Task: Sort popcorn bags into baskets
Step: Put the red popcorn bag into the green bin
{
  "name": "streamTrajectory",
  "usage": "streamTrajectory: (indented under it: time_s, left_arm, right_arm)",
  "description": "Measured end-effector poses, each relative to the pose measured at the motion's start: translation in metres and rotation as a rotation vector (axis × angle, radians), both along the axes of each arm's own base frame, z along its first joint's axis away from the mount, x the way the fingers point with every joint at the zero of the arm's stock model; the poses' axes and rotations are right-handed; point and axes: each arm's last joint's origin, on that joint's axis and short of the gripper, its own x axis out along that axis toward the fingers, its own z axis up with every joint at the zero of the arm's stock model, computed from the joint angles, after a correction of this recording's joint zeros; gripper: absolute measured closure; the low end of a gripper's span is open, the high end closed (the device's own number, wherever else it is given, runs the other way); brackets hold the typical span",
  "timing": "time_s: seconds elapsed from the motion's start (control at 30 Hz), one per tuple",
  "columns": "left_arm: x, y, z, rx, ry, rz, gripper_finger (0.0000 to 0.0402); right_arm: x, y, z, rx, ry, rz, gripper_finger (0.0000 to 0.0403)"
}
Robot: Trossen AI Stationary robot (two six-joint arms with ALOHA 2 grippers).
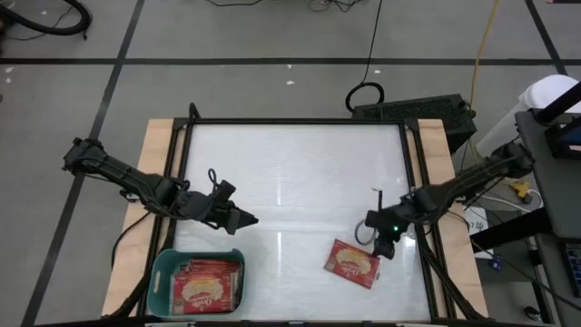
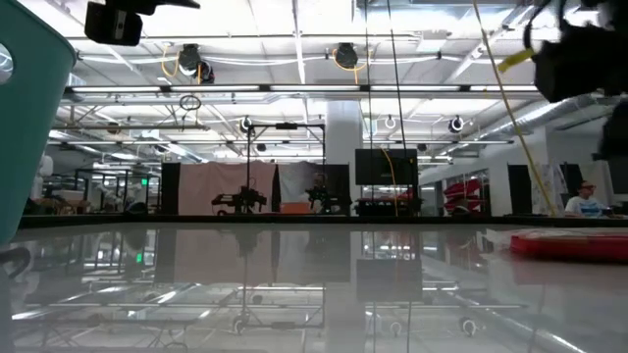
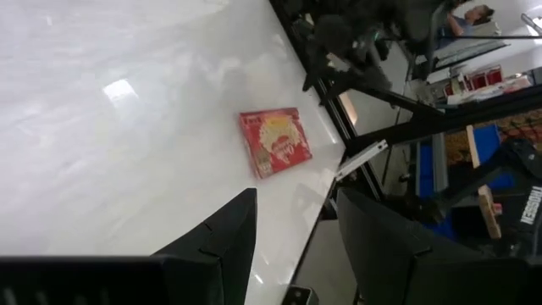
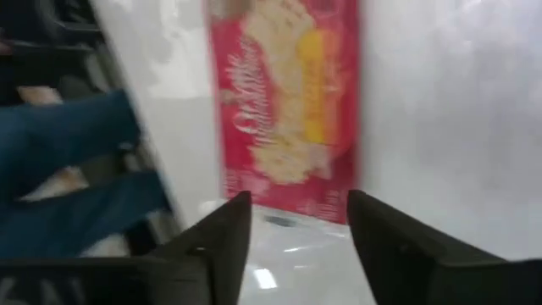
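Note:
One red popcorn bag [image 1: 352, 263] with a yellow-cream picture lies flat on the white table near its right front; it also shows in the left wrist view [image 3: 274, 141], the right wrist view [image 4: 288, 102] and, edge-on, in the low view [image 2: 571, 243]. The teal basket [image 1: 160, 272] stands at the table's near left corner with several red bags [image 1: 204, 286] lying in it. My right gripper [image 1: 384, 243] hovers open just above the lone bag's far right edge, touching nothing. My left gripper [image 1: 243, 219] hangs open above the table beyond the basket, empty.
A black frame [image 1: 300, 121] borders the white table, with wooden strips [image 1: 154, 154] along both sides. The basket's teal wall [image 2: 29, 127] fills the low view's left edge. A person's blue-clad legs [image 4: 76, 169] stand by the table's near side. Bare tabletop [image 1: 300, 182] spans the middle.

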Motion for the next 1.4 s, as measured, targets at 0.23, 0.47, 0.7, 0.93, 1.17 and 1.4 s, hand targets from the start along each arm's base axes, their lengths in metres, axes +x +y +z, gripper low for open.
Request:
streamTrajectory:
  time_s: [0.23,0.47,0.7,0.93,1.17,1.4]
  left_arm:
    - [0.001,0.002,0.000,0.002,-0.001,0.010,0.0234]
    - [0.001,0.002,0.001,-0.031,-0.007,0.025,0.0234]
    - [0.002,0.002,0.002,-0.039,-0.020,0.028,0.0234]
    - [0.005,0.009,0.002,-0.029,-0.026,0.055,0.0234]
    - [0.009,0.018,0.005,0.002,-0.051,0.078,0.0234]
    - [0.011,0.025,0.005,0.039,-0.058,0.093,0.0234]
  right_arm:
    - [-0.015,0.015,-0.034,-0.067,-0.119,0.081,0.0132]
    - [-0.032,0.023,-0.056,-0.177,-0.222,0.166,0.0116]
    - [-0.037,0.033,-0.061,-0.225,-0.372,0.208,0.0130]
    - [-0.037,0.040,-0.078,-0.272,-0.301,0.199,0.0178]
    - [-0.032,0.043,-0.086,-0.291,-0.307,0.152,0.0285]
    - [-0.024,0.044,-0.080,-0.221,-0.362,0.087,0.0392]
